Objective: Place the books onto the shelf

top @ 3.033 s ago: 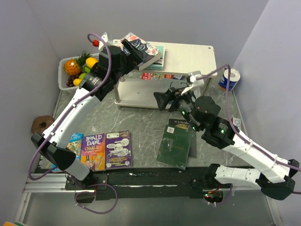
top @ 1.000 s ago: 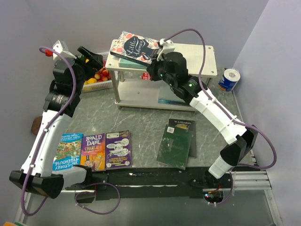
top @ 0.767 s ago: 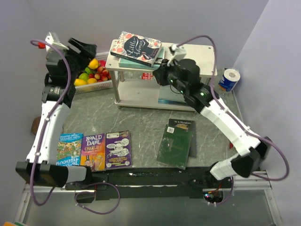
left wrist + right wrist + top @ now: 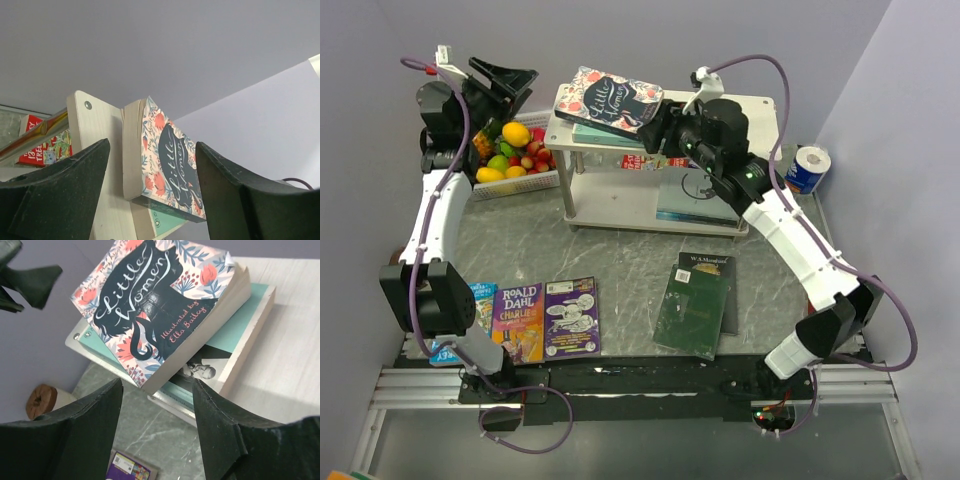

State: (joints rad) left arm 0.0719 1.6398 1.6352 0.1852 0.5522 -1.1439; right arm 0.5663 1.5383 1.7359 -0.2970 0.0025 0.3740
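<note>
Partly done: the flowery dark-blue paperback (image 4: 610,100) lies on the pale wooden shelf (image 4: 740,120) at twelve o'clock. The left gripper (image 4: 508,80) and right gripper (image 4: 655,128) are spread wide, holding nothing. The dark green book (image 4: 695,305) at five o'clock and the orange book (image 4: 518,322) at eight o'clock wait.

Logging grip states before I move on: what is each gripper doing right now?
Left gripper: jaws open, holding nothing.
Right gripper: jaws open, holding nothing.

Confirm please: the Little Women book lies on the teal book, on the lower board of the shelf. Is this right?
Not quite. The Little Women book lies on the teal book, but on the top board of the shelf, not the lower one; the top external view shows it.
</note>
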